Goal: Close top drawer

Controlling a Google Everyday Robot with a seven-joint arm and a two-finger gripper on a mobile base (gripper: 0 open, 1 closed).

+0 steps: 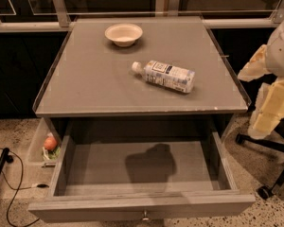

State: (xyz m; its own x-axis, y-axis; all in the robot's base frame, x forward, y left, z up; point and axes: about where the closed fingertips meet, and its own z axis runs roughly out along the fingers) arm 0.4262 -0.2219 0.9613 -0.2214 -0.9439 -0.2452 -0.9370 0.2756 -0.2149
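The top drawer (142,174) of the grey cabinet is pulled far out toward me. Its inside is plain grey and holds nothing, with a dark shadow on the floor of it. Its flat front panel (85,211) runs along the bottom of the view, with a small round metal knob (145,216) at its centre. My gripper (270,109), cream and yellowish, hangs at the right edge of the view. It is beside the cabinet's right side, above and to the right of the drawer's right wall, and touches nothing.
On the cabinet top (94,84) lie a white bowl (123,34) at the back and a plastic bottle (165,76) on its side. A bin with an orange ball (50,143) stands left of the cabinet. A black cable (12,193) lies on the floor. An office chair base (267,174) is at the right.
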